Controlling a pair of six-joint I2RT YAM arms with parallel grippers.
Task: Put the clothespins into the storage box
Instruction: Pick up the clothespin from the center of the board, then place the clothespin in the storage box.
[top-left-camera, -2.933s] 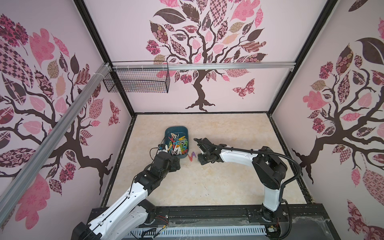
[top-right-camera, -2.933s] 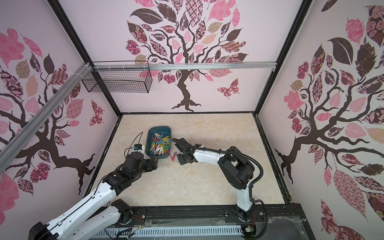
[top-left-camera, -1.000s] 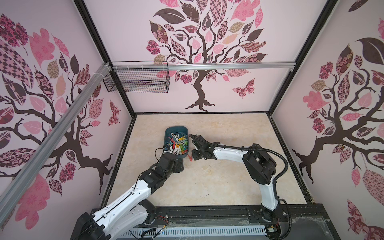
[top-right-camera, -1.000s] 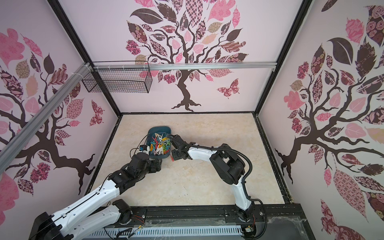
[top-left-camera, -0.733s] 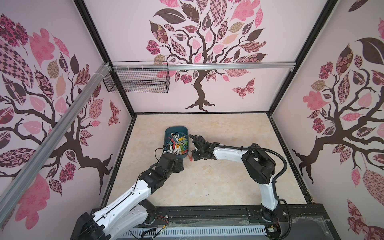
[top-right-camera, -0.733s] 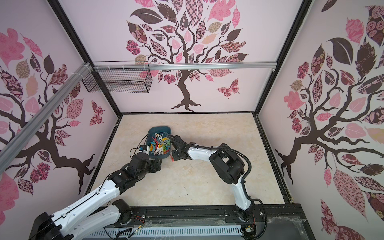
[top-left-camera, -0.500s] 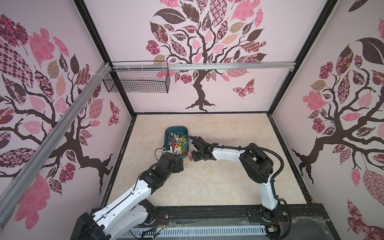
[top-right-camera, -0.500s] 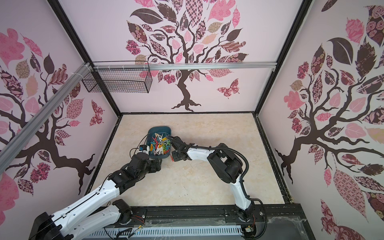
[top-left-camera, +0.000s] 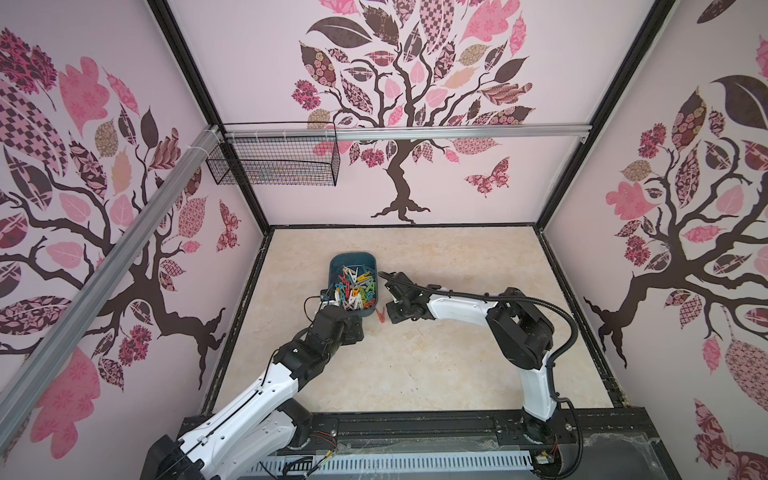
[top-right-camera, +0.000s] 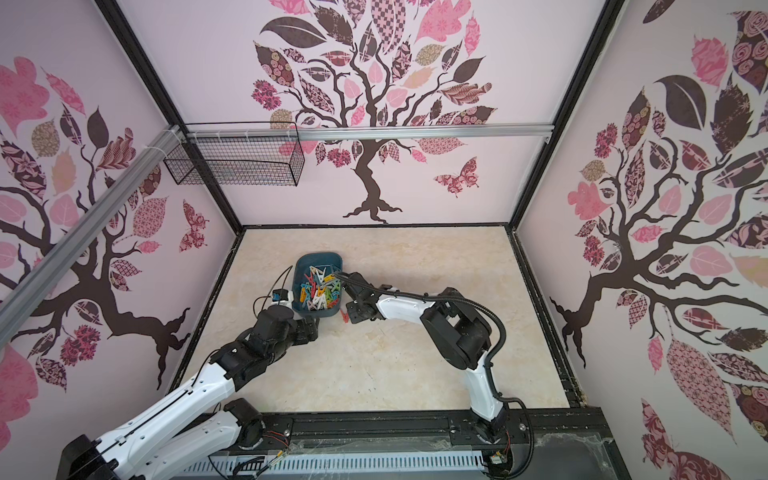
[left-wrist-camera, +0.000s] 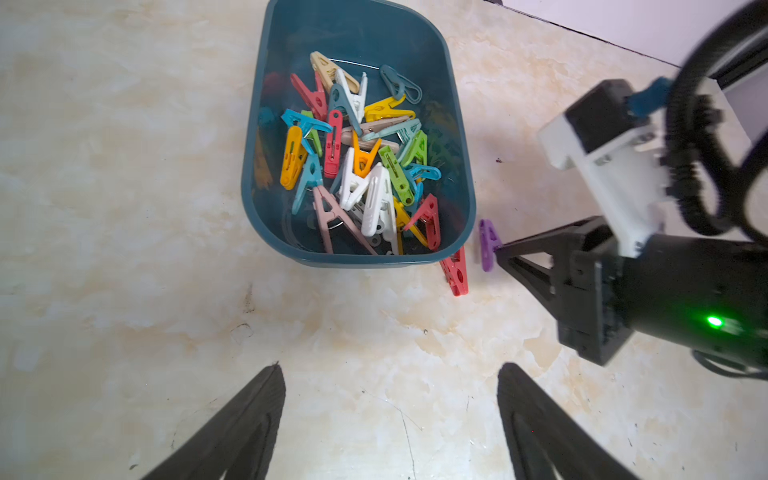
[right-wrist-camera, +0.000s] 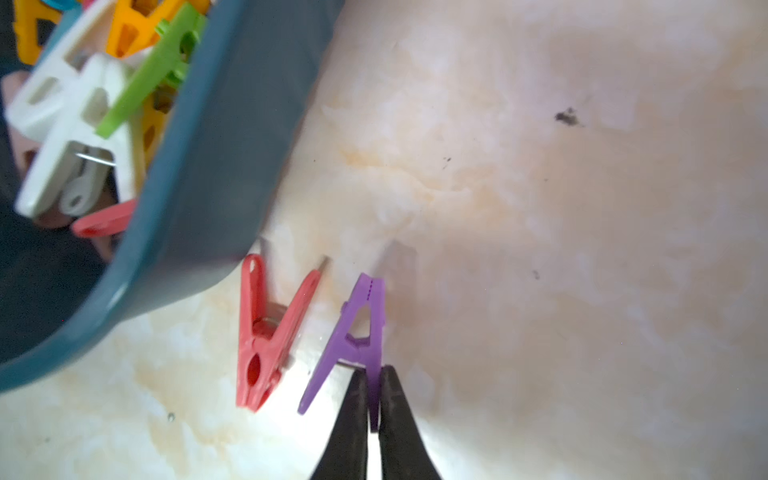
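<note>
Many pegs (top-left-camera: 355, 289) lie piled in the box (top-left-camera: 353, 258) in both top views; a red peg (top-left-camera: 380, 316) lies on the worktop (top-left-camera: 415, 353) just beside its corner. Left wrist view: my left claw (left-wrist-camera: 388, 365) is spread wide, empty, near the box. Right wrist view: my right claw (right-wrist-camera: 373, 374) is clenched on the purple peg (right-wrist-camera: 357, 332), beside the red one.
</note>
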